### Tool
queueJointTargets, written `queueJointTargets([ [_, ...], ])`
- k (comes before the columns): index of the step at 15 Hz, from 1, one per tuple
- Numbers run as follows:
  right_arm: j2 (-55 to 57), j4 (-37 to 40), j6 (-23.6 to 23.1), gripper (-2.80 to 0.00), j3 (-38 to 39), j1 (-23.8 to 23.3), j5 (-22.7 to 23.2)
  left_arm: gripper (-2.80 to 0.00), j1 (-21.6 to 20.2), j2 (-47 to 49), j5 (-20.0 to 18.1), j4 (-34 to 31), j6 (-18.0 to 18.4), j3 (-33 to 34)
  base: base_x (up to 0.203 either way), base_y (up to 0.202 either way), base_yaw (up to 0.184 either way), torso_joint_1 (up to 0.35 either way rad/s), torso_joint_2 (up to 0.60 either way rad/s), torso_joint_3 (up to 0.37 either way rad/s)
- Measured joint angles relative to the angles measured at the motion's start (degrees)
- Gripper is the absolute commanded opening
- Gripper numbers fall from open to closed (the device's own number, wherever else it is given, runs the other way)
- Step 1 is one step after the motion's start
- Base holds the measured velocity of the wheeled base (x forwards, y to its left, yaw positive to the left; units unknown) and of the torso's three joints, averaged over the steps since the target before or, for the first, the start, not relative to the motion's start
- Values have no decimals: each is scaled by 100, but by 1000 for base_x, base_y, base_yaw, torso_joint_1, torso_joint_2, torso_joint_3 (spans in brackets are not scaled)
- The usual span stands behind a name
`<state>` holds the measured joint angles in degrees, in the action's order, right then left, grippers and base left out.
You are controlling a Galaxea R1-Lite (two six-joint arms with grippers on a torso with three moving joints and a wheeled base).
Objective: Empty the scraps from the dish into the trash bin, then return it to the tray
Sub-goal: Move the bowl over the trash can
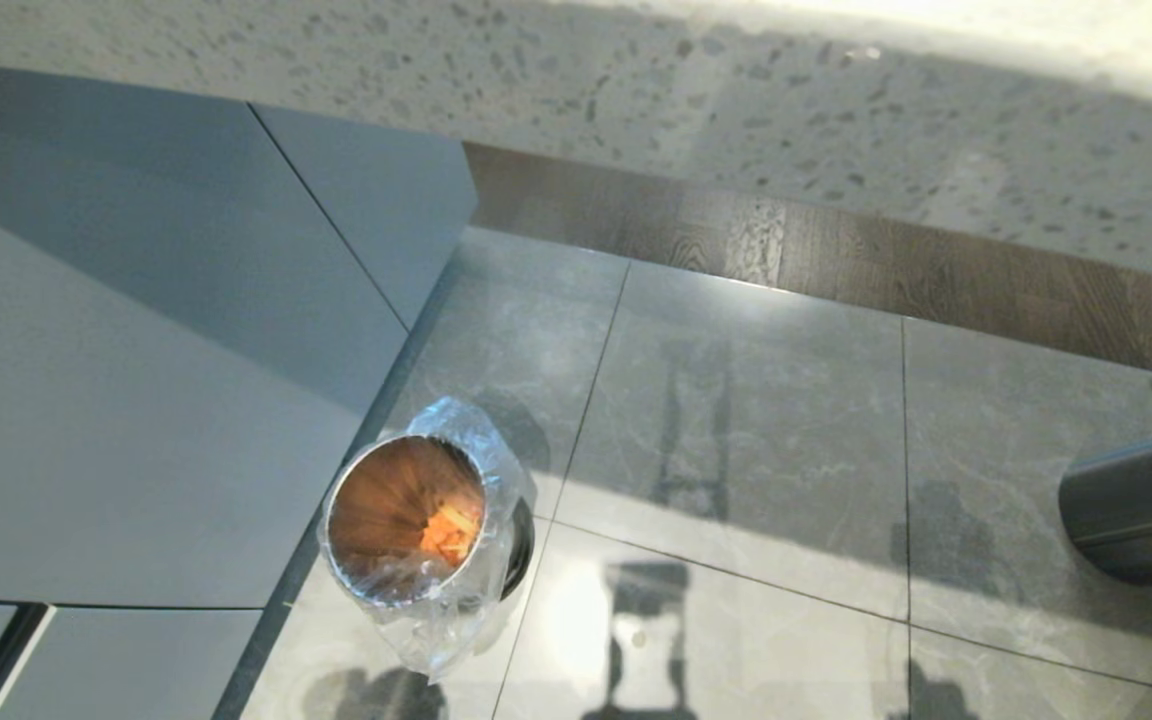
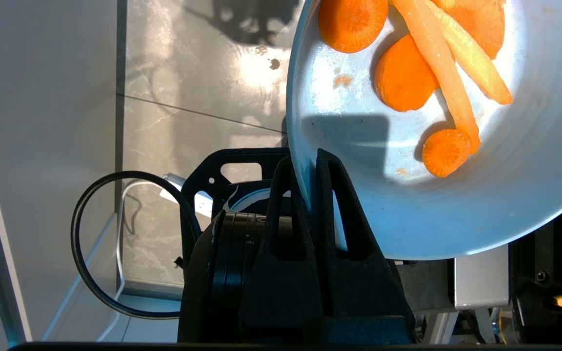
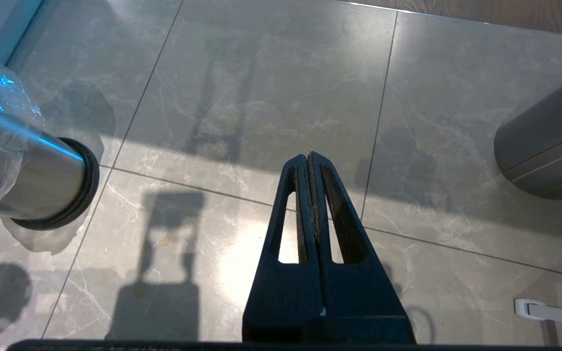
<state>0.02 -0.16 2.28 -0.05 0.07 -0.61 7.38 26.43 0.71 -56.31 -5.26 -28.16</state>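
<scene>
Clamped shut on the rim of the dish [image 2: 456,195], the left gripper [image 2: 309,161] had one black finger inside the wall and one outside, and the dish hung tilted above the grey tiled floor [image 1: 786,420]. Empty, the right gripper [image 3: 309,158] had its fingers pressed together over bare floor tiles, well to the right of the trash bin [image 1: 406,520].

A larger dark-grey bin [image 1: 1141,505] showed at the right edge of the head view, its inside hidden. Standing on the floor just beside the grey cabinet front [image 1: 136,400], the trash bin wore a crinkled clear liner [image 1: 496,480] folded over its shiny rim; orange pieces [image 1: 448,530] lay in its brownish inside. Inside the dish sat the scraps [image 2: 437,87]: round orange slices with pale orange sticks lying across them.
</scene>
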Motion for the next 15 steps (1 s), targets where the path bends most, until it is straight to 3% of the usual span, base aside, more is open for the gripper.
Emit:
queueJointTargets([
  [5,0,0,0,-280,0,0,-1,-280,85,0,-8,144,107,74,0,0,0,0,0,0],
  [10,0,0,0,-280,0,0,1,-280,108,319,9,1121,138,312,0,0,0,0,0,0],
  [15,0,0,0,-280,0,0,1,-280,116,965,15,1819,553,295,0,0,0,0,0,0],
])
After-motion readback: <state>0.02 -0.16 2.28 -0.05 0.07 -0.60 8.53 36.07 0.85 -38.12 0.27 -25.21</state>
